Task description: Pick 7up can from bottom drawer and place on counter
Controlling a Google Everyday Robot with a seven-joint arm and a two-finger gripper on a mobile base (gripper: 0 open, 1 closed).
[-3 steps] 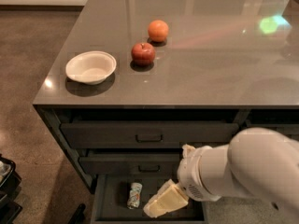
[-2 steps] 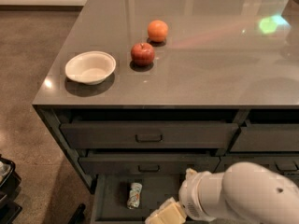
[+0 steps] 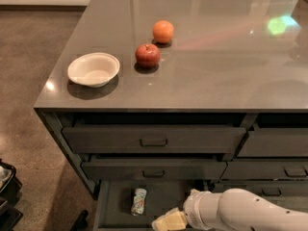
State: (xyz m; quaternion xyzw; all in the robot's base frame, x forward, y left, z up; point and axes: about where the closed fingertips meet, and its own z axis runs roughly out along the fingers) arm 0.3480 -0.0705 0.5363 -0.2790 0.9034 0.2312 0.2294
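The 7up can [image 3: 139, 201] lies on its side in the open bottom drawer [image 3: 115, 211], towards its left. My gripper [image 3: 168, 221] is at the lower edge of the view, over the drawer, just right of the can and below it in the picture, apart from it. The white arm [image 3: 240, 211] reaches in from the right. The counter [image 3: 216, 71] spreads above the drawers.
A white bowl [image 3: 93, 69], a red apple [image 3: 147, 55] and an orange [image 3: 163, 32] sit on the counter's left half. Two handled drawers [image 3: 154, 141] are shut above the open one. More drawers are at the right. A dark object [image 3: 7, 196] stands on the floor at left.
My arm and gripper have sunk lower. The can has not moved.
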